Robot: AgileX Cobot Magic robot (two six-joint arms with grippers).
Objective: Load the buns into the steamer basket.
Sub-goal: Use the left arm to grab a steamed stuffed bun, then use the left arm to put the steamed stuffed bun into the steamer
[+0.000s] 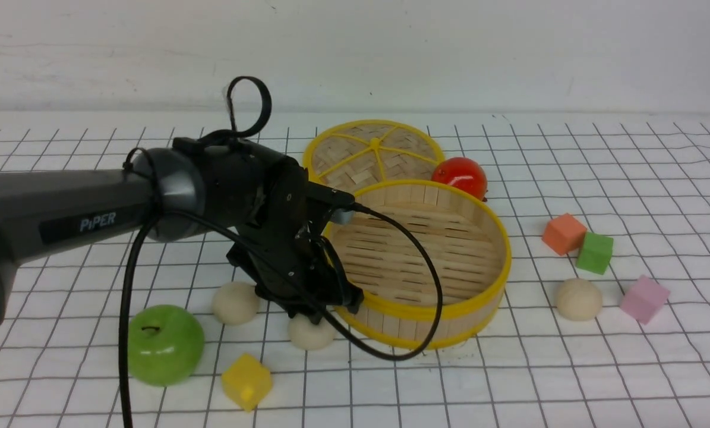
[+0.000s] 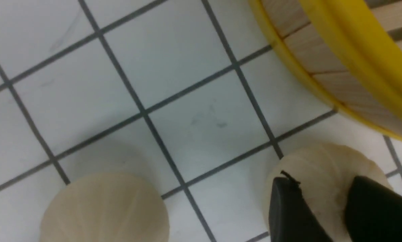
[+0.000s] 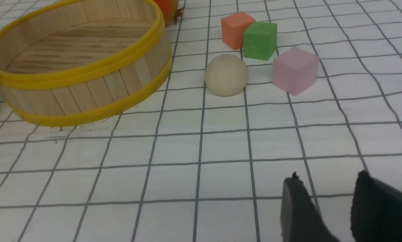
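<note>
Three buns (image 1: pixel 236 302) sit outside the basket (image 1: pixel 426 314). Left gripper (image 2: pixel 320 188) straddles the lower-centre one, poised to lift it in, grip unclear; right gripper (image 3: pixel 328 183) hangs open, empty.

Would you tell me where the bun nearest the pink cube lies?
Front view, right side: the bun sits between the steamer basket and the pink cube, in front of the green cube.
</note>
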